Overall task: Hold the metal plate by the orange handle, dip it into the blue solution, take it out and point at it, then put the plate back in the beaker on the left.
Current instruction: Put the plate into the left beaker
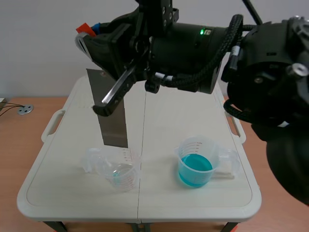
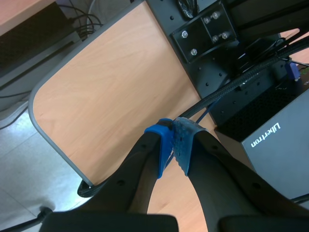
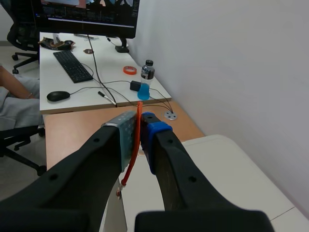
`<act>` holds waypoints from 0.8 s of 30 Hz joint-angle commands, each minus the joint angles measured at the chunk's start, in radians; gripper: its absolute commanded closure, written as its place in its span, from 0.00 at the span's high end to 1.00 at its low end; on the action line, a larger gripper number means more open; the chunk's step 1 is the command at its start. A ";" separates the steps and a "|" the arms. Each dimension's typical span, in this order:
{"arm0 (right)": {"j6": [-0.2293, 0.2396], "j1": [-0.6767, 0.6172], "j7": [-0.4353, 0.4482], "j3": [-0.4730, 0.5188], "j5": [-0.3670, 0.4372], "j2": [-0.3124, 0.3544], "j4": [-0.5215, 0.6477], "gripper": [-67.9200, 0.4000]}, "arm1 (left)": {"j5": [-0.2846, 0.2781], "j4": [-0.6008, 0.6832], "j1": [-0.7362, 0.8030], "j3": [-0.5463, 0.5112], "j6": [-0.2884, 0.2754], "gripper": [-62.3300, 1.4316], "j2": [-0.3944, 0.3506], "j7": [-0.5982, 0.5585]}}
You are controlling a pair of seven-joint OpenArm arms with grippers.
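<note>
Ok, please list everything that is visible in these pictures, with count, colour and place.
metal plate: 1, grey, hanging upright over the left beaker
orange handle: 1, orange, plate's top, in right claw
left beaker: 1, clear, looks empty, on white table
right beaker: 1, clear, holds blue solution
white table: 1, under both beakers
keyboard: 1, black, on white desk
mouse: 1, black, beside keyboard
bottle: 1, clear, blue liquid, same desk
black box: 1, beside left claw
right claw: 1, black, shut on handle
left claw: 1, black, shut, empty
</note>
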 commanded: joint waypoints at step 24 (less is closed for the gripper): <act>-0.004 0.053 0.019 -0.092 -0.047 -0.079 -0.140 0.03 | -0.006 -0.080 -0.040 -0.006 -0.009 0.05 0.005 -0.005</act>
